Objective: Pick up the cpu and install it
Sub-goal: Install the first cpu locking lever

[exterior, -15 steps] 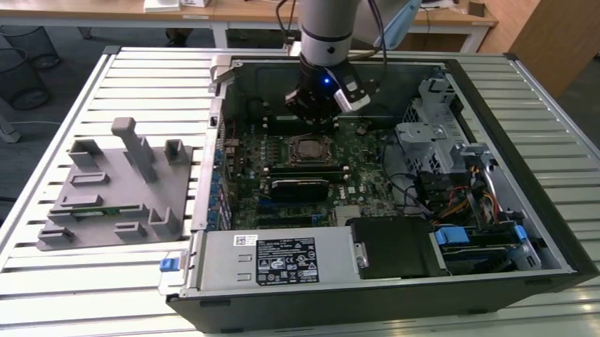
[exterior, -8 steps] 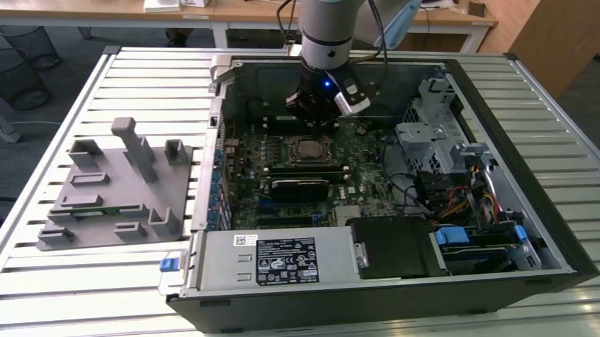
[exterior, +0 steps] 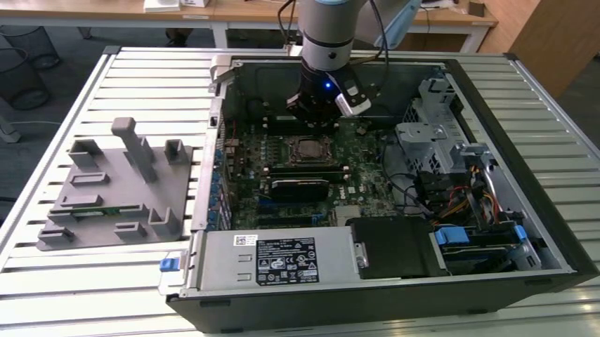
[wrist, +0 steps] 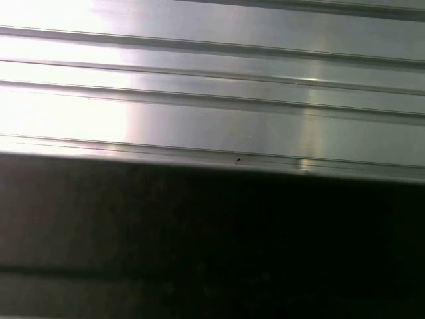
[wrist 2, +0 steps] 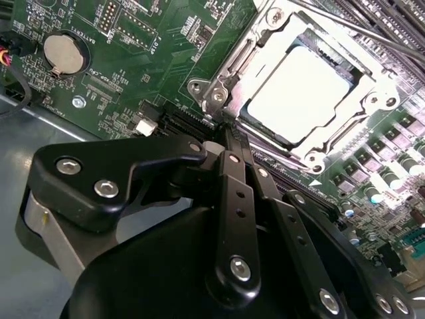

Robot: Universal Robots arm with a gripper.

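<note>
Chip (wrist 2: 299,93), the silver square one, sits flat in the socket frame (wrist 2: 229,63) on the green board (wrist 2: 166,46), so it looks already seated. In the second wrist view the pincer (wrist 2: 229,143) has its two black fingers pressed together, clenched on nothing, tips at the socket's edge; the chip lies just beyond them, toward one o'clock. In the exterior view the pincer (exterior: 317,116) hangs just above the socket, at its twelve o'clock.

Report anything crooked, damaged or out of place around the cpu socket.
Nothing stands out. The cpu lies flat and square inside the socket frame, and the pincer sits just beside it above the motherboard.
</note>
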